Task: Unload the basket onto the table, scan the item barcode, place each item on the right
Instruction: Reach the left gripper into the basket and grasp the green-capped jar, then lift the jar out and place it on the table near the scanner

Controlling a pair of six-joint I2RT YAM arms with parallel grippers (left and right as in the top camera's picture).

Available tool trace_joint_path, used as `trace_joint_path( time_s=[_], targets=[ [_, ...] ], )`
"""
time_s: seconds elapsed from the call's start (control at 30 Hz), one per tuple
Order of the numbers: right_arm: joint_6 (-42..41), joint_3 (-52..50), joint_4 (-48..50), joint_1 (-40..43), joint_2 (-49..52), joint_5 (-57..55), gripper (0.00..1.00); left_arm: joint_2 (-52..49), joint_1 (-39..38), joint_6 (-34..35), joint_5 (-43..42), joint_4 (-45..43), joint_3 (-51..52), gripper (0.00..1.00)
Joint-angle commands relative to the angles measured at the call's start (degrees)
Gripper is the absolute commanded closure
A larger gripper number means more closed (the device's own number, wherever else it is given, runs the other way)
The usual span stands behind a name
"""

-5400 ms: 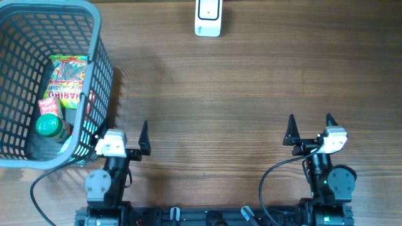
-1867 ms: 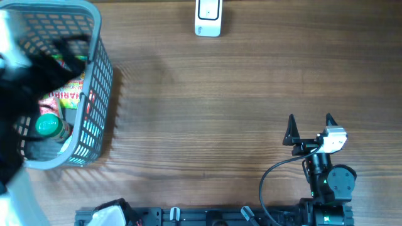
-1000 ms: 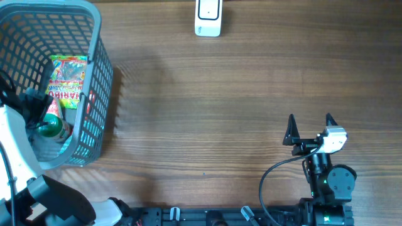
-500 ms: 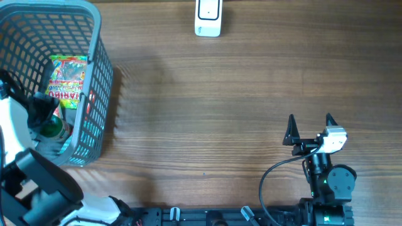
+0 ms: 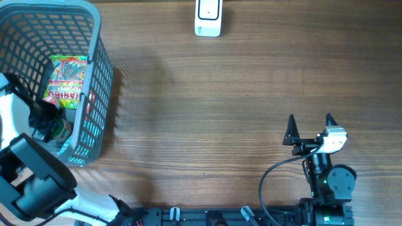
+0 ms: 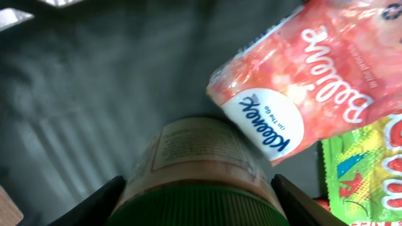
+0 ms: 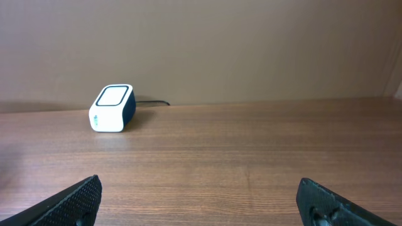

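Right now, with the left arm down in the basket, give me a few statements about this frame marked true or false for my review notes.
1. The right gripper is open, with nothing between its fingers. True.
2. The scanner lies inside the basket. False: it stands on the table at the far edge, well outside the basket.
3. The left gripper straddles the green-capped bottle, one finger on each side of the cap. True, though a firm grip cannot be told.
4. The Kleenex pack lies out on the table beside the right arm. False: it is in the basket, right next to the bottle.
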State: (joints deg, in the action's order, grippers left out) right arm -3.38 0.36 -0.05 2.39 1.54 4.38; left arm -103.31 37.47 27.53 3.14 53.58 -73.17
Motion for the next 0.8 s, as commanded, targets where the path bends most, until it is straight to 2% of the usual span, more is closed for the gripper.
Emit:
trace_joint_path(
  time_s=[0.0,0.1,0.2,0.27,0.33,0.47,0.53,0.6,0.63,0.7,0.77],
  targets=[
    [0.3,-0.1,0.1,-0.3,-0.3,-0.9,0.0,-0.4,0.3,-0.1,-0.7,1.5,0.3,0.42],
    [0.3,-0.1,0.1,-0.3,-0.3,-0.9,0.0,2.3,0.0,0.0,-1.8,3.9,-2.6,0.43],
    [0.3,-0.1,0.1,-0.3,-0.3,-0.9,0.0,7.7,-0.1,0.0,-5.8,9.2,-12.5,0.43],
    [0.3,-0.1,0.1,-0.3,-0.3,-0.9,0.0,12.5,-0.1,0.0,-11.6,12.7,-23.0,0.42],
    [0.3,-0.1,0.1,-0.3,-0.3,-0.9,0.0,15.9,-0.2,0.0,-17.2,13.9,-29.0,0.42],
    [0.2,-0.1,0.1,-0.3,-0.3,-0.9,0.0,25.7,-3.0,2.9,-30.4,11.5,-35.2,0.42],
    [0.2,-0.1,0.1,-0.3,-0.3,-0.9,0.0,29.2,-8.6,5.3,-33.2,10.0,-35.2,0.42],
    [0.3,-0.1,0.1,-0.3,-0.3,-0.9,0.0,30.4,-16.7,6.0,-33.3,9.9,-35.2,0.42],
    [0.3,-0.1,0.1,-0.3,-0.3,-0.9,0.0,30.3,-23.1,6.0,-32.7,9.9,-34.9,0.42],
    [0.3,-0.1,0.1,-0.3,-0.3,-0.9,0.0,28.9,-33.4,6.0,-27.5,10.6,-34.1,0.41],
    [0.3,-0.1,0.1,-0.3,-0.3,-0.9,0.0,25.5,-44.0,7.7,-17.5,14.1,-32.8,0.4]
  ],
)
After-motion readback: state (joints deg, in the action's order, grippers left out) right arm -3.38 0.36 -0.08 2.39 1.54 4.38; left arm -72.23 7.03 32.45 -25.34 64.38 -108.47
